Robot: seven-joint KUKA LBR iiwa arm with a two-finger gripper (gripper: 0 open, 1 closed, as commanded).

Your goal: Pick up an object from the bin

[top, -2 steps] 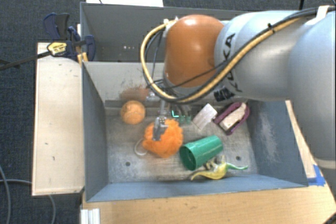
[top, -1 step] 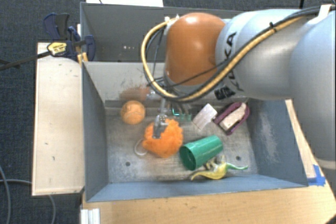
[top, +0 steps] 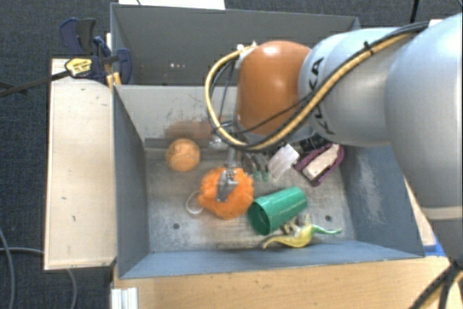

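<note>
**Gripper down on the orange lump; lift not yet made**

The gripper [top: 229, 186] stands low in the bin [top: 137, 177], with its grey tip set into the top of an orange fuzzy lump [top: 214, 200]. That lump rests on the bin floor just beside the green cup [top: 278, 210], on the side of the cup away from the arm. Orange shows on both sides of the grey tip. Whether the gripper is spread wide or closed on the lump I cannot tell, because the arm's orange cover [top: 269, 87] and its looped cables [top: 217, 123] hang over the wrist.

Other things lie around the green cup, which is on its side:
- A yellow-green toy lizard [top: 300, 236] touches the cup's near side, by the bin's front wall.
- A tan ball [top: 183, 154] sits beyond the orange lump, well apart from the cup.
- A white block [top: 283, 159] and a purple thing [top: 323, 161] lie behind the cup, under the arm.
- A small metal ring [top: 192, 207] peeks out at the far edge of the lump.

In my judgement the approach and descent are done, and the lump is the likely target. What is left is to secure a grip, if that is not already done, and then raise the lump clear of the floor. The lump appears to sit on the floor, so nothing has been picked up yet. The fuzzy surface may give under pressure, so the hold could be shallow.
</note>
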